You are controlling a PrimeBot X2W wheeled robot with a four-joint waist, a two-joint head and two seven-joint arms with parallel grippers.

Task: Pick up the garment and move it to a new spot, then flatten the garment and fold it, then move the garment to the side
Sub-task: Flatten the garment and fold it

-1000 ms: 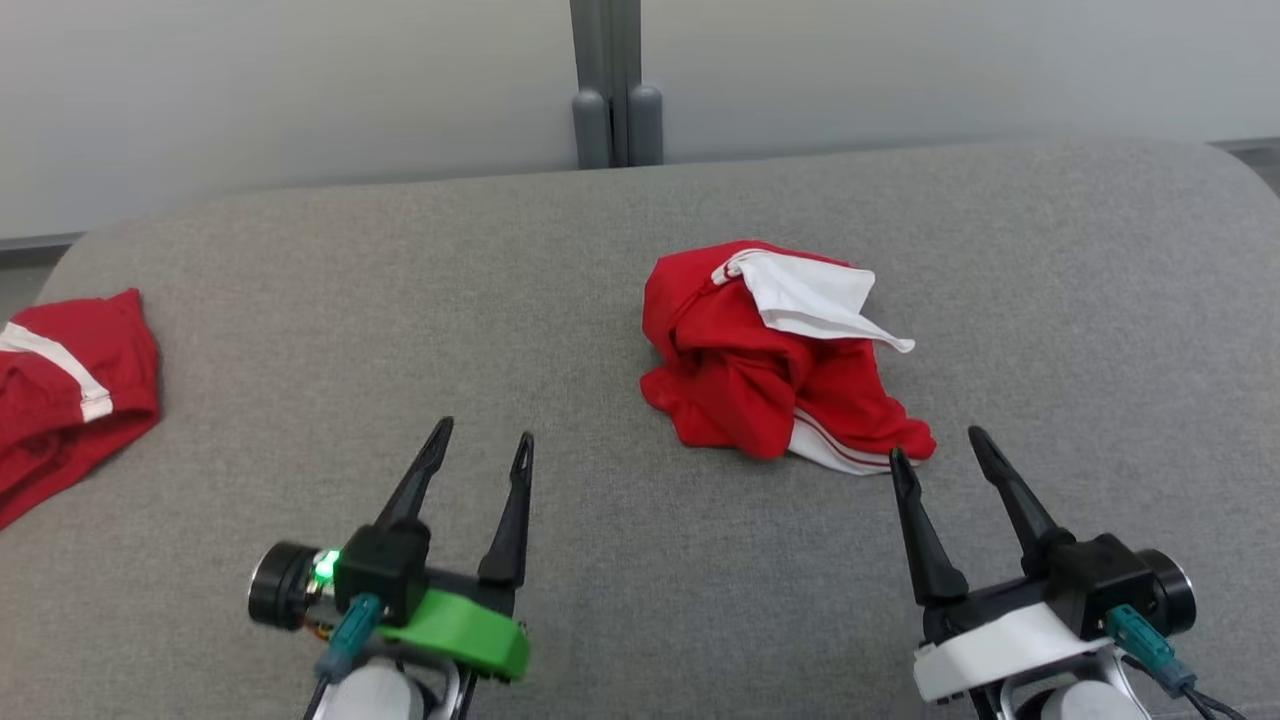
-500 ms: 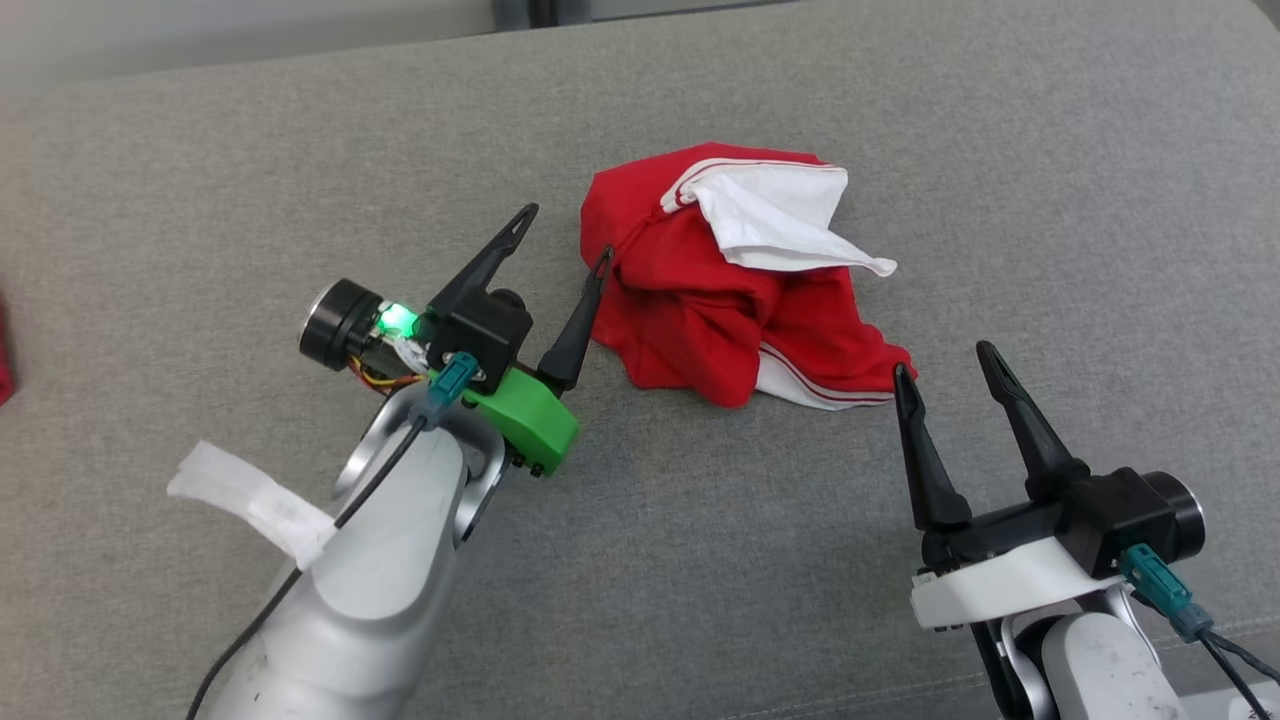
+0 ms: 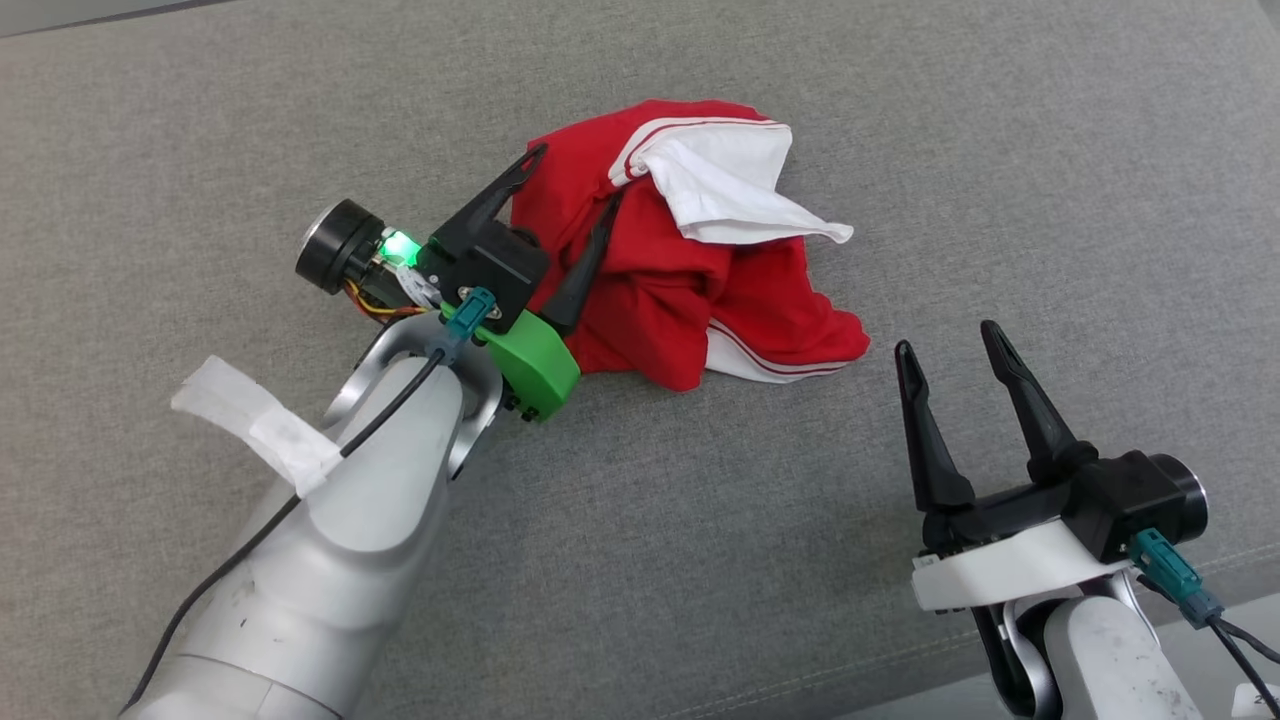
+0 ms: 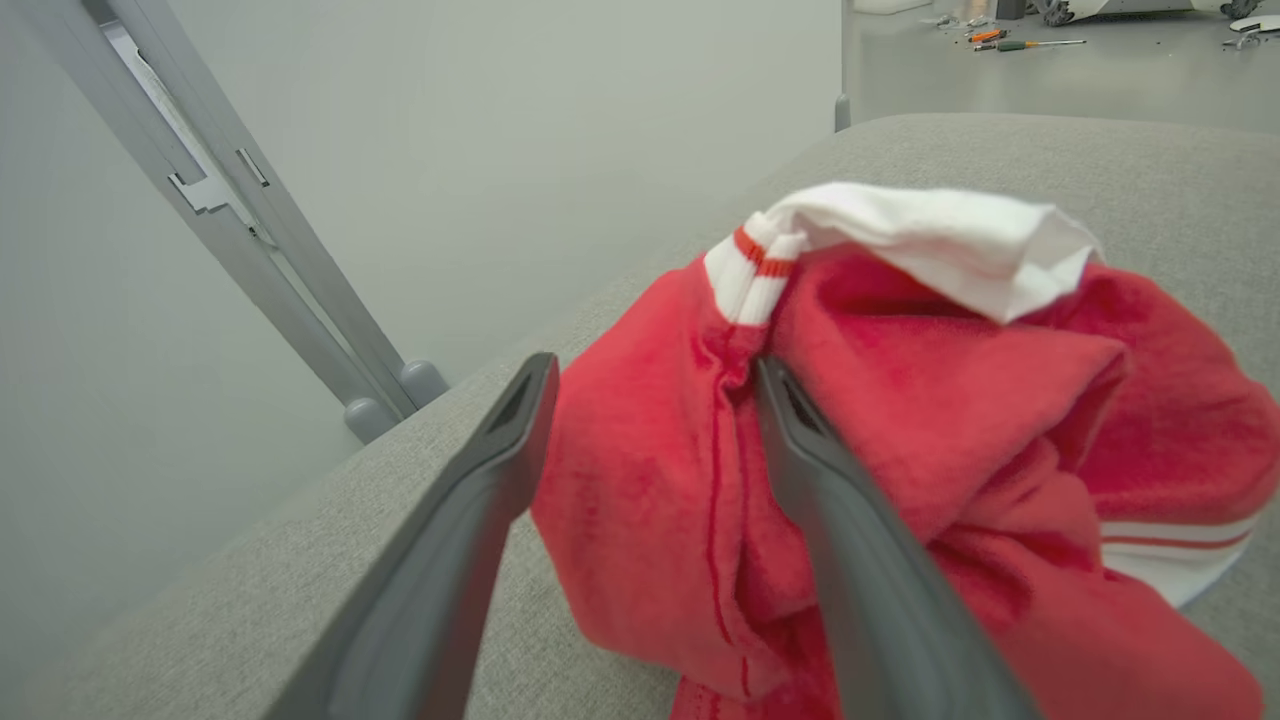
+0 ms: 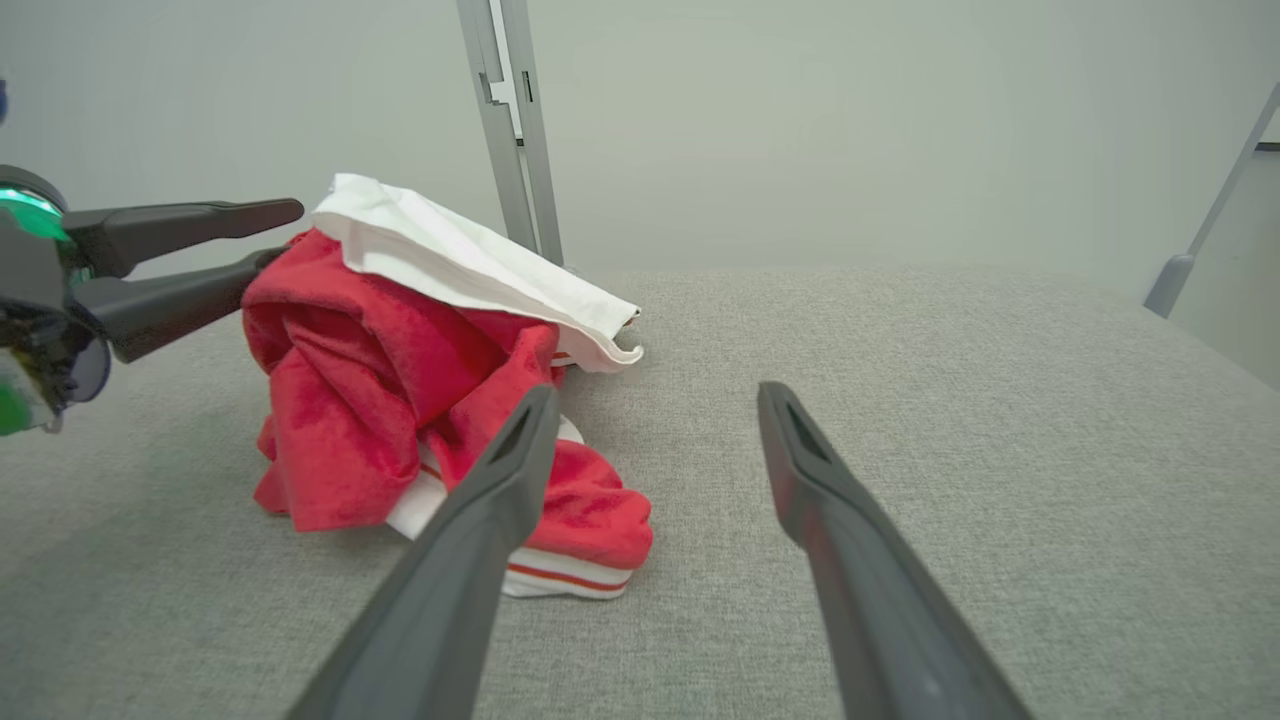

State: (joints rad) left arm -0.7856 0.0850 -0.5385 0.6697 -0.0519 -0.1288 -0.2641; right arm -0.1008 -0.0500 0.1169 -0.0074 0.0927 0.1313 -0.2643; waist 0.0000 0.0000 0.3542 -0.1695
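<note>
Jaws first: left jaws are standing spread wide, not pinching anything. They're straddling the left edge of the garment (image 3: 690, 300) (image 4: 950, 420) (image 5: 380, 380). The outer finger (image 3: 498, 188) (image 4: 480, 500) is sitting just off the cloth's left edge, and the inner finger (image 3: 585, 270) (image 4: 850, 520) is lying over the red cloth. From the left wrist view a red fold is sitting between the two fingers, with the inner one pressing into a crease just below the striped cuff (image 4: 755, 270).

Right jaws are spread too and are carrying nothing. They're hovering over the bench (image 3: 700, 550) (image 5: 950, 380) near the garment's lower right corner, not touching the cloth (the right wrist view is making one finger (image 5: 460, 560) overlap the heap, but the head view is showing a gap).

Garment is lying crumpled in a heap on the grey fabric bench. A white panel (image 3: 720, 185) (image 5: 470, 265) is draping over its top, and a white hem with red stripes (image 3: 770, 365) (image 5: 560, 580) is poking out at its lower right.

A green light (image 3: 400, 243) is glowing on the left wrist, just left of the garment. A grey post (image 5: 510, 120) is standing behind the garment, past the bench edge.
</note>
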